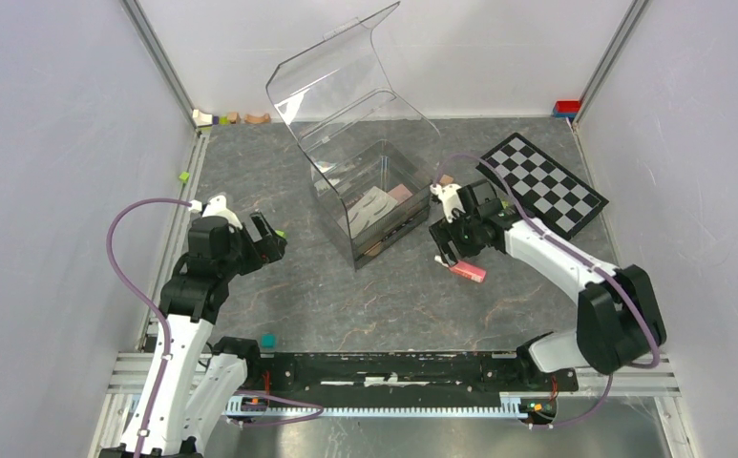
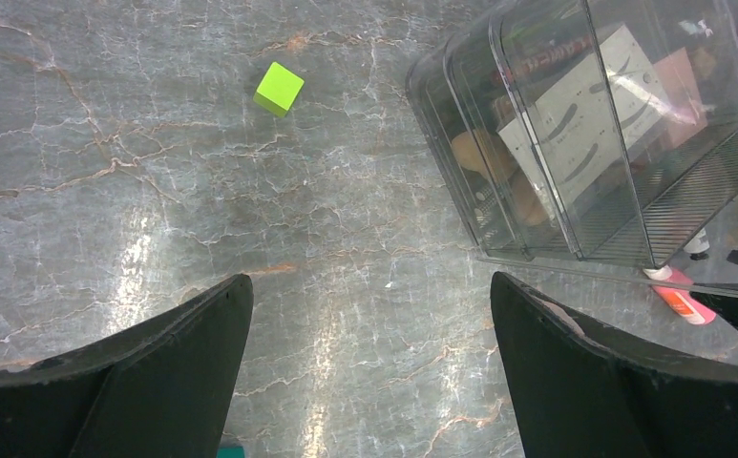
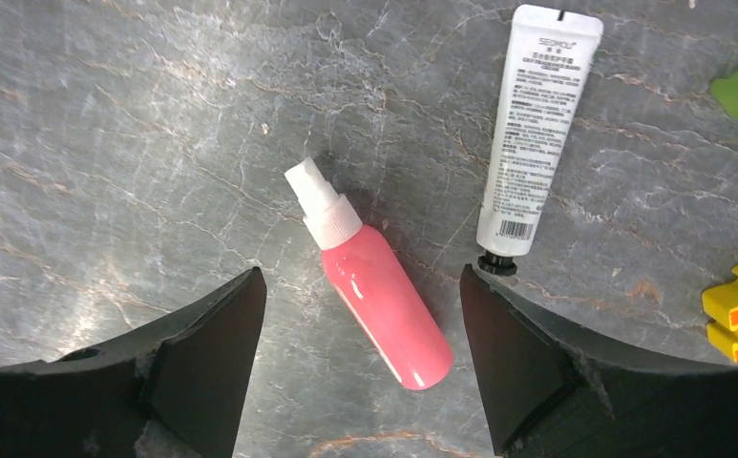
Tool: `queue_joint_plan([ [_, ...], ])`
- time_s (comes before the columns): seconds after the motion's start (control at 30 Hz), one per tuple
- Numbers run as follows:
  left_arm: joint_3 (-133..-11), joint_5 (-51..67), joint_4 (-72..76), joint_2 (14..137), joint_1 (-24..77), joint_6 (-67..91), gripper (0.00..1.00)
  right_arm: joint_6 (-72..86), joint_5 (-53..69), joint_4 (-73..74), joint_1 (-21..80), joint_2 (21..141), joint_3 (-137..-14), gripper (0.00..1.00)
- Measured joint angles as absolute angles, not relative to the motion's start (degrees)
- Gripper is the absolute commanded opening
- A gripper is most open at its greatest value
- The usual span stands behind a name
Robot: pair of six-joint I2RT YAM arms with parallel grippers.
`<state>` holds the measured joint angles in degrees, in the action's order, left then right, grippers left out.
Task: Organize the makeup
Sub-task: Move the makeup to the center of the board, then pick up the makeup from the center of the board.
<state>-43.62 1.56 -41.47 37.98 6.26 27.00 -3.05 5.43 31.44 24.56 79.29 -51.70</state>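
Closest, the right gripper (image 3: 360, 279) is spread wide, grasping nothing — the pink spray bottle (image 3: 381, 298) lies between its jaws. Beyond lies 1 white tube (image 3: 534, 124) headed seemingly "SEOMOU", barcode near its cap; the left gripper (image 2: 369, 286) — also released — faces the clear organizer (image 1: 374, 200).

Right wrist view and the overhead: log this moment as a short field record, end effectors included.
left end effector: open, empty, above the table
right end effector: open, straddling the pink spray bottle, not touching it
pink spray bottle: lying flat on the table
white tube: lying beside the bottle, outside the organizer
clear organizer: lid up, eyebrow card inside
green cube: loose on the table
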Motion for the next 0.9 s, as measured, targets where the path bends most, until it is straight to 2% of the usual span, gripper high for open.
queue_joint_plan([
  [0.6, -43.62, 2.07, -41.45, 37.98, 6.26, 26.96, 1.0, -15.86, 5.91, 35.24, 27.38, 92.33, -54.74, 0.55],
  [0.7, -43.62, 2.07, -41.45, 37.98, 6.26, 26.96, 1.0, -16.36, 6.07, 35.22, 28.25, 93.97, -55.0, 0.46],
  [0.9, -43.62, 2.09, -41.43, 37.98, 6.26, 26.94, 1.0, -15.35, 4.78, 35.42, 29.91, 95.39, -55.79, 0.35],
])
